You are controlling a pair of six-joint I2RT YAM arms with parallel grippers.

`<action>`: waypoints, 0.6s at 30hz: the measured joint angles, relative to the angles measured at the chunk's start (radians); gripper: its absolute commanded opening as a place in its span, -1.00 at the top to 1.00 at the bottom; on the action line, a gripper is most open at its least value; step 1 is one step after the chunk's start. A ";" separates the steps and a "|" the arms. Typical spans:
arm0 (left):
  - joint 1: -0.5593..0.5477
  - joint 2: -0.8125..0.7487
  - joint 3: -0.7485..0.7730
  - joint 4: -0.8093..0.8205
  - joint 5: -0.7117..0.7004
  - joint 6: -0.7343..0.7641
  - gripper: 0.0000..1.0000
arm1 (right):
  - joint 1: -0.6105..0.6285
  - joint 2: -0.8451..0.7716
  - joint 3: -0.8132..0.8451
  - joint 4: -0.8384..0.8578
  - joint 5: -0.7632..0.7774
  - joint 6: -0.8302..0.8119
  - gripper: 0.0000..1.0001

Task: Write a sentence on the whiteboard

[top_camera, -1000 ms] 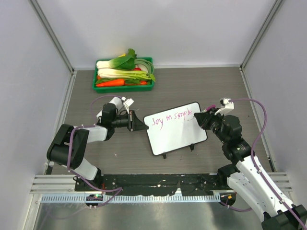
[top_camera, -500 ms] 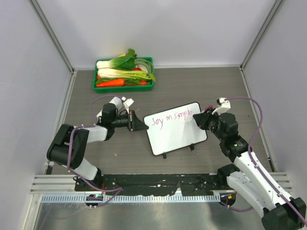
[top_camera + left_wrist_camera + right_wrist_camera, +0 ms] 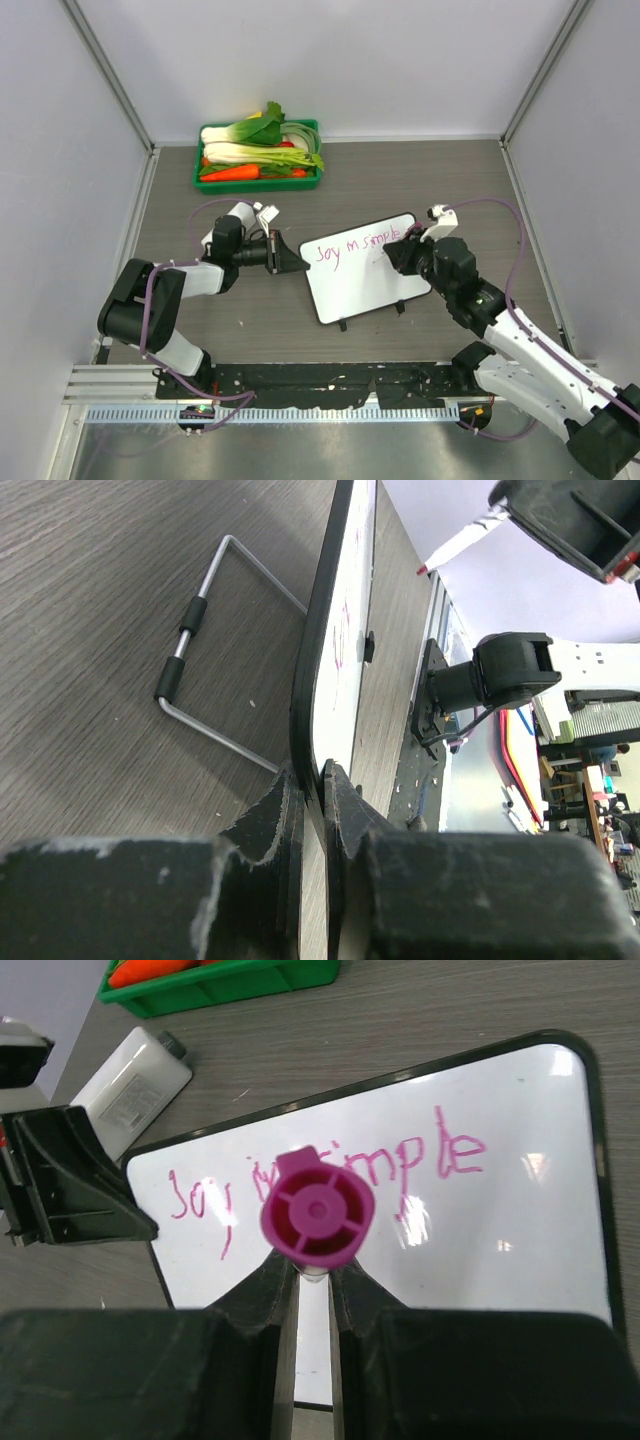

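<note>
The whiteboard [image 3: 365,282] lies mid-table, tilted, on small black feet. The sentence [image 3: 358,245] runs in pink along its top and reads "Joy in simple" [image 3: 455,1155]. My left gripper [image 3: 287,254] is shut on the whiteboard's left edge [image 3: 312,720]. My right gripper [image 3: 398,254] is shut on a pink marker [image 3: 317,1212] over the board's right part, at the word "simple". The marker's end cap faces the right wrist camera. In the left wrist view the marker's tip [image 3: 455,550] hangs a little off the board face.
A green tray [image 3: 258,168] of vegetables stands at the back left. A wire stand [image 3: 195,660] lies on the table behind the board. Grey walls close in the table on three sides.
My right arm has moved left, carrying the marker from the board's right edge to over its right part. The left arm and the board have not moved.
</note>
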 measured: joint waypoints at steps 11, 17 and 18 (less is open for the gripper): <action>0.000 0.002 0.000 0.003 0.001 0.000 1.00 | 0.355 0.108 0.053 0.072 0.244 -0.045 0.97; 0.000 0.003 0.000 0.005 0.002 -0.002 1.00 | 0.398 0.145 0.053 0.126 0.277 -0.064 0.97; 0.000 0.003 0.000 0.005 0.002 -0.002 1.00 | 0.399 0.145 0.053 0.135 0.277 -0.066 0.97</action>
